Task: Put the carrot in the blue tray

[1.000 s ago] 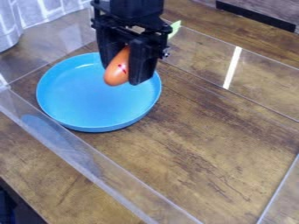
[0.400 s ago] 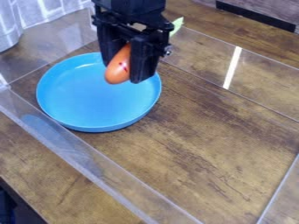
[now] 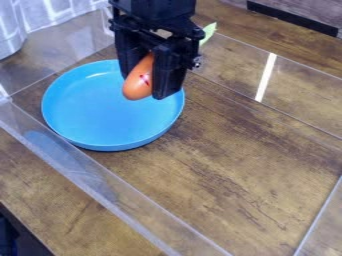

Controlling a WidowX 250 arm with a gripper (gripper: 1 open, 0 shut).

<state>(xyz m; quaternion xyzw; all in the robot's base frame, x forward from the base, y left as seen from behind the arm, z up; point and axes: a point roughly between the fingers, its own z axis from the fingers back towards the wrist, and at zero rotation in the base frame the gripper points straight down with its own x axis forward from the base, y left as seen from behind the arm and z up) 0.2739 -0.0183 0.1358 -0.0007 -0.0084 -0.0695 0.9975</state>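
The orange carrot [image 3: 138, 78] hangs between the black fingers of my gripper [image 3: 142, 90], which is shut on it. A bit of its light green tip [image 3: 206, 31] shows behind the gripper's right side. The gripper points straight down and holds the carrot just above the right half of the round blue tray [image 3: 94, 118]. The tray lies on the wooden table at the upper left, and nothing lies in it. Most of the carrot's body is hidden by the fingers.
A dark wooden tabletop [image 3: 241, 160] with bright reflections [image 3: 266, 75] stretches to the right and front. A clear plastic edge strip [image 3: 54, 160] runs diagonally along the left front. A pale object [image 3: 8, 30] sits at the upper left corner.
The gripper with the carrot has shifted very slightly to the right. Otherwise nothing has visibly changed.
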